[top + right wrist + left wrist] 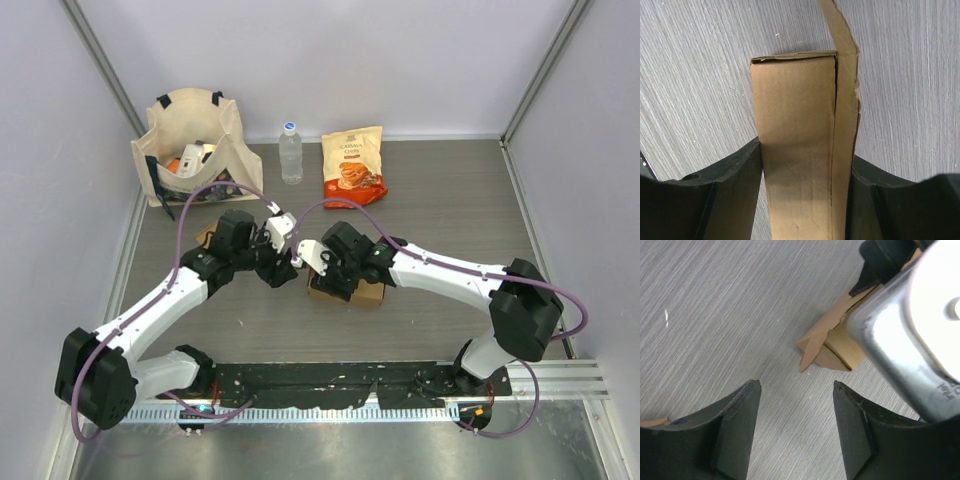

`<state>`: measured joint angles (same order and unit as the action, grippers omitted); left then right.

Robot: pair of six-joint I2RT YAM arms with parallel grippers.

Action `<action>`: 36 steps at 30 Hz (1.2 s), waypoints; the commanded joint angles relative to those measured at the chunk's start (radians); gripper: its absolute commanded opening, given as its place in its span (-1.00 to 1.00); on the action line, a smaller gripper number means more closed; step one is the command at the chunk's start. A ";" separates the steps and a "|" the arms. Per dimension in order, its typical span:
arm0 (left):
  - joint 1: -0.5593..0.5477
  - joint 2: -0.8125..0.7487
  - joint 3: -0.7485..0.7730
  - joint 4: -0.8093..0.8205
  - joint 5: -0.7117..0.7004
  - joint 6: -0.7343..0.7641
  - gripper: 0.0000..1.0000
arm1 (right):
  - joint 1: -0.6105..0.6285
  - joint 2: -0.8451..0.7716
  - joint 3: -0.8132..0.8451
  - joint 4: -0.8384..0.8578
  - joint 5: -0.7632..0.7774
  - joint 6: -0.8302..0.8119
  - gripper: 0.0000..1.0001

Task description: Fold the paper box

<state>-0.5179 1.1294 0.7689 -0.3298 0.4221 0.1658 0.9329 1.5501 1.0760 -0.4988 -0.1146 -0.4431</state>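
Now pinning the box (795, 150) for its end flaps

Half formed, it lies at the centre of the table (450, 200), with one flap (842, 35) loose toward the top of the right wrist view. The right gripper (806, 152) is clamped across its sides. The left gripper (796, 385) hangs by the other end, fingers apart on nothing. The next move probably calls for tucking that end's flaps. A bag (190, 140), bottle (291, 152) and snack packet (354, 165) line the upper edge.
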 commanded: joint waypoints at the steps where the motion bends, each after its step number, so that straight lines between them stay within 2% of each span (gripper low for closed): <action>1: -0.025 0.035 0.024 0.098 0.136 0.061 0.17 | 0.006 -0.021 0.009 0.046 -0.017 0.021 0.13; 2: -0.025 0.038 0.006 0.142 0.141 0.043 -0.06 | 0.004 -0.031 0.004 0.054 -0.016 0.030 0.14; 3: -0.025 0.038 -0.003 0.164 0.139 0.034 -0.12 | 0.004 -0.044 -0.014 0.078 -0.010 0.035 0.15; 7: -0.021 0.017 -0.032 0.210 0.147 0.006 -0.05 | -0.006 -0.120 -0.059 0.129 0.006 0.067 0.43; 14: -0.019 -0.005 -0.043 0.210 0.178 0.018 0.05 | -0.029 -0.185 -0.079 0.082 0.003 0.096 0.53; 18: -0.019 0.049 -0.008 0.183 0.194 0.015 0.07 | -0.032 -0.171 -0.085 0.031 0.015 0.099 0.50; 26: -0.019 0.139 0.038 0.184 0.205 0.009 -0.16 | -0.032 -0.179 -0.123 0.039 0.026 0.112 0.48; 31: -0.022 0.156 0.047 0.193 0.191 -0.015 -0.42 | -0.032 -0.150 -0.123 0.051 0.032 0.112 0.31; 34: -0.025 0.170 0.064 0.173 0.201 -0.026 -0.53 | -0.032 -0.139 -0.123 0.054 0.044 0.112 0.17; 36: -0.027 0.173 0.070 0.163 0.205 -0.031 -0.54 | -0.032 -0.140 -0.123 0.062 0.047 0.110 0.11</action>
<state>-0.5362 1.2999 0.7876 -0.1761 0.6029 0.1532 0.9012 1.4010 0.9516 -0.4637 -0.0906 -0.3374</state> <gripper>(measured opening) 0.237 0.587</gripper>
